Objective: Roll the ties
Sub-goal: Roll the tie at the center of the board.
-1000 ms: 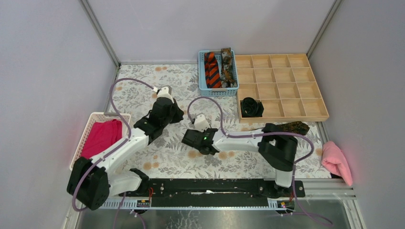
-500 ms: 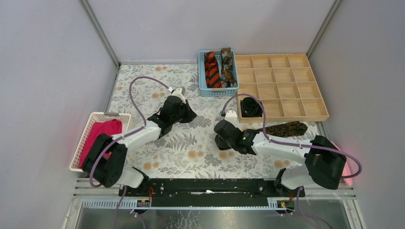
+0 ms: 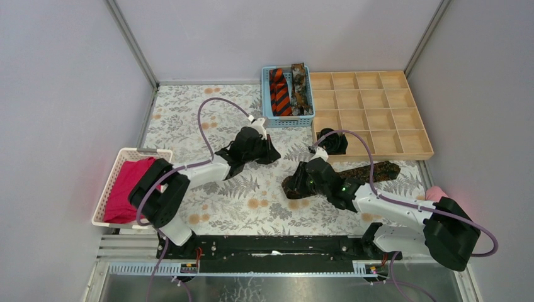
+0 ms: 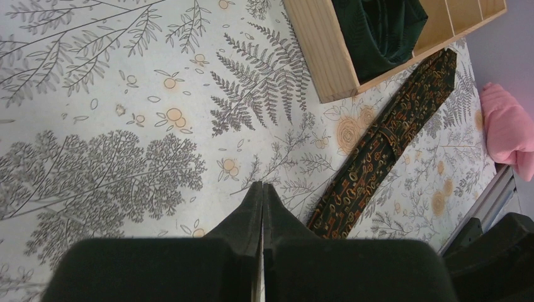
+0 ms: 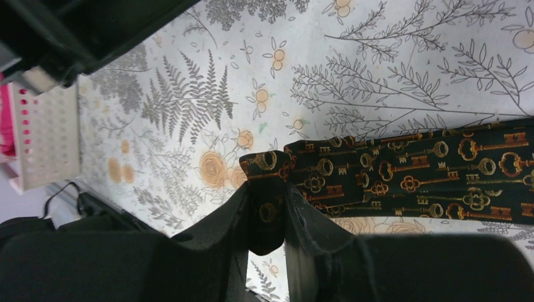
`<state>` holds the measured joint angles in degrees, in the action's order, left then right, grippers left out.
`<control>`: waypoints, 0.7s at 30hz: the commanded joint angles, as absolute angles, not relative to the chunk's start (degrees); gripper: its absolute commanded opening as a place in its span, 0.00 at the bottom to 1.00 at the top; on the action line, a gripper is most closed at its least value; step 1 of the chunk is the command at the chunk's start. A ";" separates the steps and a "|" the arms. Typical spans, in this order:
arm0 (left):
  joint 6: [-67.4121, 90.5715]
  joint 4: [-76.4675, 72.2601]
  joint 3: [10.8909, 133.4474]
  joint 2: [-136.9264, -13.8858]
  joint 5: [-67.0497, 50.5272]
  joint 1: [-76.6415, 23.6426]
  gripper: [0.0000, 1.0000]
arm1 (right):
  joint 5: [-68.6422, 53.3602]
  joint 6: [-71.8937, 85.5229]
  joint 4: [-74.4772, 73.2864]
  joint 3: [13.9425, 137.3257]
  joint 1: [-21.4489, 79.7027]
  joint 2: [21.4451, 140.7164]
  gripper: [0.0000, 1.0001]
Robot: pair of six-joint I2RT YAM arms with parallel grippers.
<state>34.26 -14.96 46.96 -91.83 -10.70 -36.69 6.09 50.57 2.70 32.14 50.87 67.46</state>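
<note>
Right gripper (image 5: 267,217) narrowly parted, pinching end of dark brown tie (image 5: 409,173), seemingly folded; strip runs toward 3 o'clock. Left gripper (image 4: 262,204) fully closed, empty.

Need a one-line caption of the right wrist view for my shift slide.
Right hand pinches the end of the key-patterned tie, the rest lying flat on the floral table.
</note>
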 commanded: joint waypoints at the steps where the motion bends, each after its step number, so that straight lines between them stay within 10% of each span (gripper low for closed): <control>1: 31.66 -21.21 50.00 -96.76 -16.63 -37.83 0.00 | 2.16 52.93 2.32 32.29 48.58 66.11 0.30; 21: 26.11 -26.15 50.63 -107.14 -39.32 -43.56 0.00 | -2.91 53.54 6.81 26.42 43.73 63.98 0.28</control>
<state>30.28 -27.07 50.41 -106.78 -34.41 -41.36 -2.66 54.26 6.68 26.39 44.86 65.98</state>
